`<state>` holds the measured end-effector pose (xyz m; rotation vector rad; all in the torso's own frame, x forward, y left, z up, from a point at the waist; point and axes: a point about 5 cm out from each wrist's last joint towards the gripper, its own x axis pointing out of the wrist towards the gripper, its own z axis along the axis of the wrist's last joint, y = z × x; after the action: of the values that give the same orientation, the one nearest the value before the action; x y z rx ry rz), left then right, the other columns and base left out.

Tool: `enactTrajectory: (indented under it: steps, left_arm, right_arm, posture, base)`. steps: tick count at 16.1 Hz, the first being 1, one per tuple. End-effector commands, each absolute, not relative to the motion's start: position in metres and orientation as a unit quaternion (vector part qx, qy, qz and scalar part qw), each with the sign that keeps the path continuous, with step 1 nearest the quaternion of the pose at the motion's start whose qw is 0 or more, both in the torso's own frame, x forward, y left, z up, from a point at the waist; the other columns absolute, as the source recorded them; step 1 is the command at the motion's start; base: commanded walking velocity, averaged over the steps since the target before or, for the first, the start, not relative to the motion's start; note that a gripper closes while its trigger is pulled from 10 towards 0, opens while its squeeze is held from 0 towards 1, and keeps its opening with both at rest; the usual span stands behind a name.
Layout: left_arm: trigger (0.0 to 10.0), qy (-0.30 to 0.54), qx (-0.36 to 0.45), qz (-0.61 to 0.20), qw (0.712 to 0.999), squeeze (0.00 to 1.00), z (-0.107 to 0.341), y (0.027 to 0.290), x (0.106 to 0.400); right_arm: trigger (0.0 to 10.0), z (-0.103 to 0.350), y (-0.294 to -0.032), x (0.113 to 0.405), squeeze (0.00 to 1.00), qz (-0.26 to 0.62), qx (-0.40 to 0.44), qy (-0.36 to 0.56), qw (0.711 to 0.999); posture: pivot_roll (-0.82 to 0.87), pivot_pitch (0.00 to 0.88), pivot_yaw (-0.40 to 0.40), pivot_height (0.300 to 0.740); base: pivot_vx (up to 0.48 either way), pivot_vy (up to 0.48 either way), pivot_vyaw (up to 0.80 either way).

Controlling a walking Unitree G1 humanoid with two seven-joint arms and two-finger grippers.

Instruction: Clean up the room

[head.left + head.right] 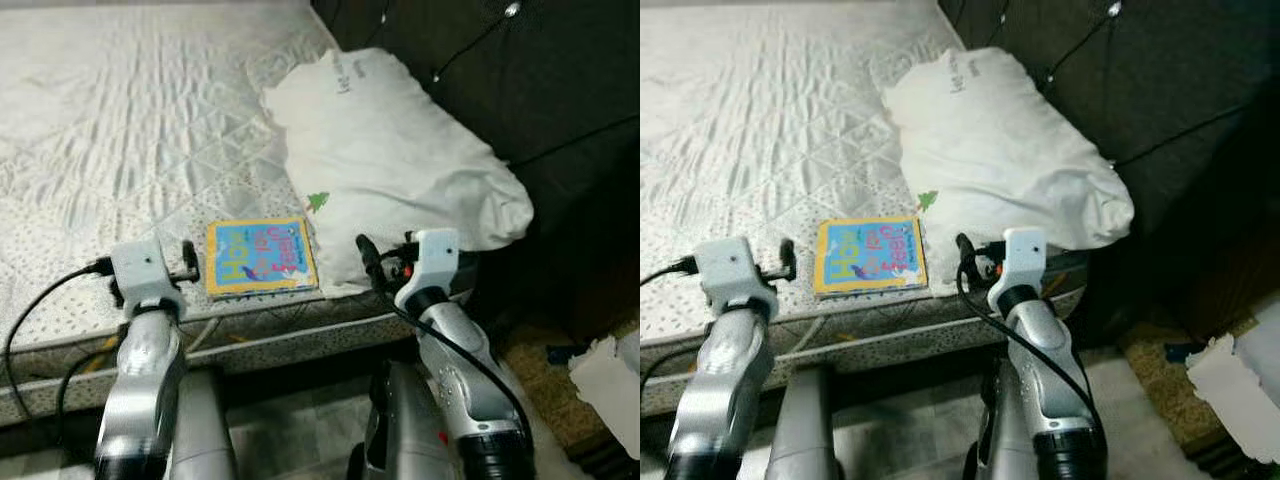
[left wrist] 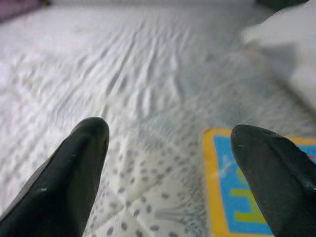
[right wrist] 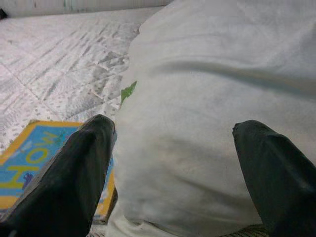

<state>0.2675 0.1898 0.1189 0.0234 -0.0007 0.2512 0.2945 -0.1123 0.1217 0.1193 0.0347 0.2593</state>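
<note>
Two grippers are raised at the near edge of a bare mattress (image 1: 120,130), one on each side of a book (image 1: 260,257). That book lies flat at the 6 o'clock edge of the mattress, just at 7 o'clock of a pillow (image 1: 390,160), and is thin and square, with a yellow border around a blue cover and large coloured letters.

The head views give the layout: the left gripper (image 1: 188,262) sits at 9 o'clock of the book, the right gripper (image 1: 368,254) at 3 o'clock of it, over the pillow's near corner. Beyond the pillow, at 1 o'clock, rises a dark tufted headboard (image 1: 520,80) with thin seams between its buttons. At 4 o'clock, on the floor, a patterned rug (image 1: 1160,370) and a crumpled white sheet (image 1: 1240,385) show.

The wrist views add what the head views cannot — how the fingers stand. From the left wrist, the left gripper's black rounded fingers (image 2: 74,173) are spread wide above the quilted, speckled mattress fabric, with the book's yellow corner beside one of them. From the right wrist, the right gripper's fingers (image 3: 69,177) are likewise wide apart, hovering over the soft, wrinkled pillowcase — a small green mark (image 3: 128,91) on it is plain here — with the book's edge just beside the pillow.
</note>
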Motion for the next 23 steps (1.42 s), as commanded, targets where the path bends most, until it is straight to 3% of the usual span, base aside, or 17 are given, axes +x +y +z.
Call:
enactTrajectory:
  steps: [1, 3, 4, 8, 12, 13, 14, 15, 17, 18, 23]
  left_arm:
    - [10.0, -0.047, 0.02, 0.091, 0.995, 0.57, 0.128, 0.186, 0.259]
    - [10.0, -0.04, 0.054, 0.096, 0.993, 0.6, 0.122, 0.186, 0.254]
    - [10.0, -0.028, 0.079, 0.088, 0.993, 0.02, 0.12, 0.18, 0.255]
    - [10.0, -0.024, 0.104, 0.069, 0.992, 0.0, 0.118, 0.176, 0.259]
    - [10.0, -0.007, 0.027, -0.002, 1.0, 0.0, 0.115, 0.161, 0.258]
    - [10.0, -0.018, 0.033, -0.002, 0.999, 0.6, 0.118, 0.161, 0.258]
    - [10.0, -0.022, 0.04, 0.005, 0.999, 0.84, 0.119, 0.161, 0.258]
    - [10.0, -0.025, 0.044, 0.017, 0.999, 1.0, 0.12, 0.162, 0.259]
    - [10.0, -0.031, 0.065, 0.036, 0.997, 1.0, 0.124, 0.164, 0.264]
    - [10.0, -0.029, 0.09, 0.053, 0.994, 0.0, 0.124, 0.164, 0.267]
    - [10.0, -0.036, 0.064, 0.008, 0.997, 0.0, 0.125, 0.153, 0.275]
  right_arm:
    - [10.0, 0.122, -0.11, 0.296, 0.0, 0.128, 0.065, 0.014, 0.99]
    - [10.0, 0.123, -0.112, 0.298, 0.0, 0.124, 0.074, 0.007, 0.989]
    - [10.0, 0.127, -0.113, 0.299, 0.0, 0.125, 0.091, -0.008, 0.988]
    - [10.0, 0.13, -0.108, 0.3, 0.0, 0.13, 0.103, -0.017, 0.986]
    - [10.0, 0.129, -0.107, 0.3, 0.0, 0.129, 0.105, -0.018, 0.986]
    - [10.0, 0.13, -0.107, 0.302, 0.0, 0.127, 0.104, -0.02, 0.986]
    - [10.0, 0.13, -0.107, 0.303, 0.0, 0.125, 0.104, -0.021, 0.986]
    - [10.0, 0.132, -0.109, 0.303, 0.0, 0.122, 0.104, -0.025, 0.987]
    - [10.0, 0.132, -0.11, 0.304, 0.0, 0.12, 0.104, -0.026, 0.987]
    - [10.0, 0.132, -0.11, 0.304, 0.0, 0.118, 0.105, -0.027, 0.987]
    - [10.0, 0.133, -0.11, 0.307, 0.0, 0.114, 0.105, -0.032, 0.987]
  posture:
    - [0.1, 0.0, -0.036, 0.518]
    - [0.1, 0.0, -0.025, 0.518]
    - [0.1, 0.0, -0.018, 0.518]
    - [0.11, 0.0, -0.018, 0.548]
    - [0.12, 0.0, -0.026, 0.593]
    - [0.11, 0.0, -0.023, 0.603]
    - [0.11, 0.0, -0.023, 0.608]
    - [0.11, 0.0, -0.021, 0.618]
    - [0.1, 0.0, -0.016, 0.638]
    - [0.1, 0.0, -0.013, 0.648]
    - [0.1, 0.0, -0.008, 0.698]
  base:
    - [0.0, 0.0, 0.0]
    - [0.0, 0.0, 0.0]
    - [0.0, 0.0, 0.0]
    - [0.0, 0.0, 0.0]
    - [0.0, 0.0, 0.0]
    - [0.0, 0.0, 0.0]
    - [0.0, 0.0, 0.0]
    - [0.0, 0.0, 0.0]
    - [0.0, 0.0, 0.0]
    - [0.0, 0.0, 0.0]
    - [0.0, 0.0, 0.0]
